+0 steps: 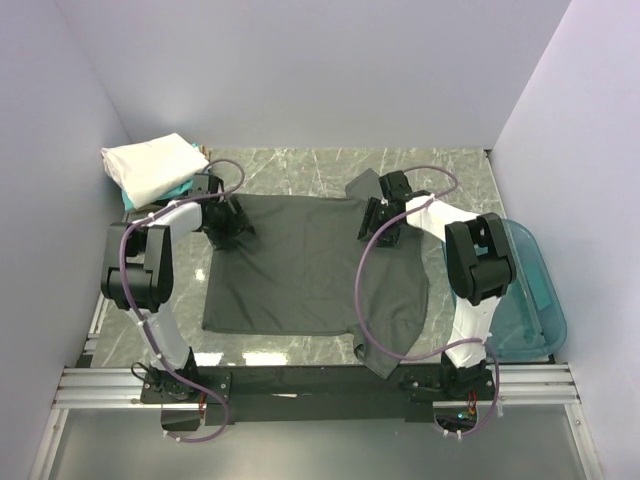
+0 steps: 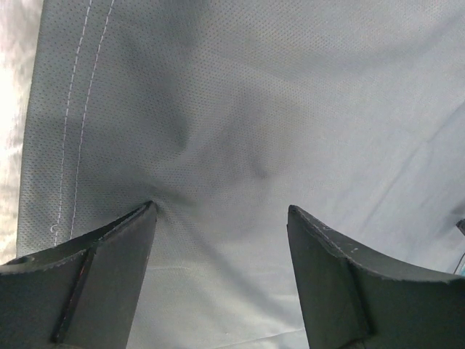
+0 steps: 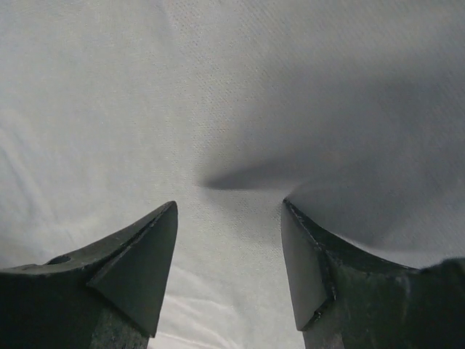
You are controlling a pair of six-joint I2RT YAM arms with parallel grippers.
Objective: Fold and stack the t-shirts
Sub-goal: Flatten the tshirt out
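A large charcoal-grey t-shirt (image 1: pixel 310 270) lies spread flat across the marble table, one sleeve hanging over the near edge. My left gripper (image 1: pixel 226 226) is down on its far left part, jaws open, both fingertips pressing into the cloth (image 2: pixel 240 131) near a stitched hem. My right gripper (image 1: pixel 383 226) rests on the far right part by a turned-up sleeve, also open, its fingertips denting the fabric (image 3: pixel 232 109). Nothing is pinched between either pair. A folded white t-shirt (image 1: pixel 150 165) sits on a teal one (image 1: pixel 178 187) at the back left.
A translucent blue plastic tub (image 1: pixel 528 295) stands at the right edge of the table, beside the right arm. Lilac walls close in the back and both sides. Bare marble (image 1: pixel 300 165) shows behind the shirt.
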